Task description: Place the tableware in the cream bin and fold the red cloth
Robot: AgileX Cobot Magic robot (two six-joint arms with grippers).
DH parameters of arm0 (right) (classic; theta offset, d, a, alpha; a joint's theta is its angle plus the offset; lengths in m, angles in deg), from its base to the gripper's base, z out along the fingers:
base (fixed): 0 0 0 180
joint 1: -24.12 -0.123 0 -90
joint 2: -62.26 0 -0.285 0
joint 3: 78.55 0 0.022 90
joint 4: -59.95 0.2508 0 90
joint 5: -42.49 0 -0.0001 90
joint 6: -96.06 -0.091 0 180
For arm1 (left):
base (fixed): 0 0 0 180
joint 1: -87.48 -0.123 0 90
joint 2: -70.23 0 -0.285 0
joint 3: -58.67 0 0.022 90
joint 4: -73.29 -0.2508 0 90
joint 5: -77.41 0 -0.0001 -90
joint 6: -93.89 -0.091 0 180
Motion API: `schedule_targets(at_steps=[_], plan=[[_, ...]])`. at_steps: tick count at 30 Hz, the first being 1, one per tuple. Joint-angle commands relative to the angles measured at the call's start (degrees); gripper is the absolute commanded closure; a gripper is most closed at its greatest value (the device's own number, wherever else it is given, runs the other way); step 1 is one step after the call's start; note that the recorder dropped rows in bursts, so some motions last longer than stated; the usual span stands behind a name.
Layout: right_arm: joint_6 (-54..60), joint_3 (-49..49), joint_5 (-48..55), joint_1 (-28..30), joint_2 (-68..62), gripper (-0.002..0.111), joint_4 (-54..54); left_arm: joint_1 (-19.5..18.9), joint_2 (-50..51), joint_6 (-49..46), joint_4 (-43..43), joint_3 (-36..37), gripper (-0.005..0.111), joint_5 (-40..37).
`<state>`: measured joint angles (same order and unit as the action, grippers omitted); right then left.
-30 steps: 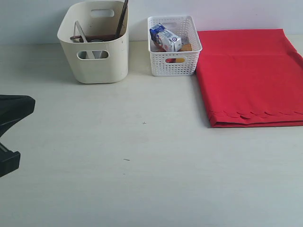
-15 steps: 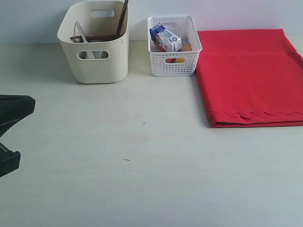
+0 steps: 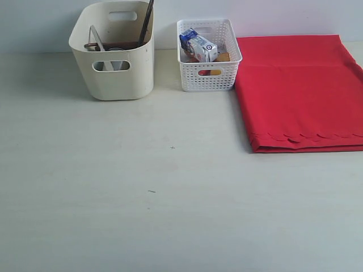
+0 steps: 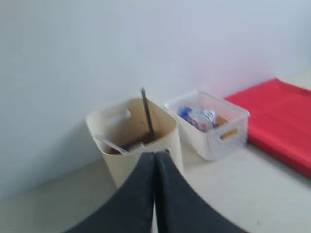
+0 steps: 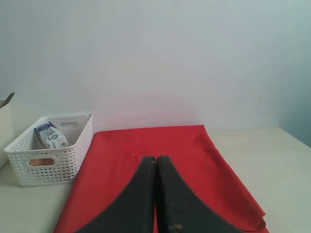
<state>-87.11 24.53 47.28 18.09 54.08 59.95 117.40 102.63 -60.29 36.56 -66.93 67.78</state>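
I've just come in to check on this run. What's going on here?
Nothing is being handled right now. The left gripper and the right gripper are both closed and empty. The chopsticks and other pieces sit in the cream bin. The red cloth lies folded flat beside the white basket, which holds a milk carton. The job looks about done.

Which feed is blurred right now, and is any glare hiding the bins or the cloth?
Left wrist view: soft all over, with the cream bin and white basket smeared. Exterior view: sharp, evenly lit, only a faint shadow beside the cream bin, no glare. Right wrist view: fairly crisp on the red cloth, no glare.
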Motion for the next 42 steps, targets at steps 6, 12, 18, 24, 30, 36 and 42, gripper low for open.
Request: schedule_targets(at_steps=[6,12,18,24,30,36,42], plan=[[0.15,-0.29,-0.15,0.06,0.39,0.108,-0.33,-21.57,-15.11,0.27,-0.19,0.10,0.104,2.89],[0.15,-0.29,-0.15,0.06,0.39,0.108,-0.33,-29.85,-20.95,0.31,0.40,0.22,0.104,2.89],[0.15,-0.29,-0.15,0.06,0.39,0.108,-0.33,-32.13,-22.64,0.31,2.24,2.22,0.104,2.76],[0.15,-0.29,-0.15,0.06,0.39,0.108,-0.33,-32.13,-22.64,0.31,4.71,6.40,0.104,2.62],[0.15,-0.29,-0.15,0.06,0.39,0.108,-0.33,-32.13,-22.64,-0.71,9.77,16.09,0.104,11.62],[0.15,-0.29,-0.15,0.06,0.39,0.108,-0.33,-32.13,-23.40,-14.49,27.87,22.81,0.104,17.53],[0.15,-0.29,-0.15,0.06,0.39,0.108,-0.33,-32.13,-24.61,-19.06,31.46,22.81,0.104,10.03]])
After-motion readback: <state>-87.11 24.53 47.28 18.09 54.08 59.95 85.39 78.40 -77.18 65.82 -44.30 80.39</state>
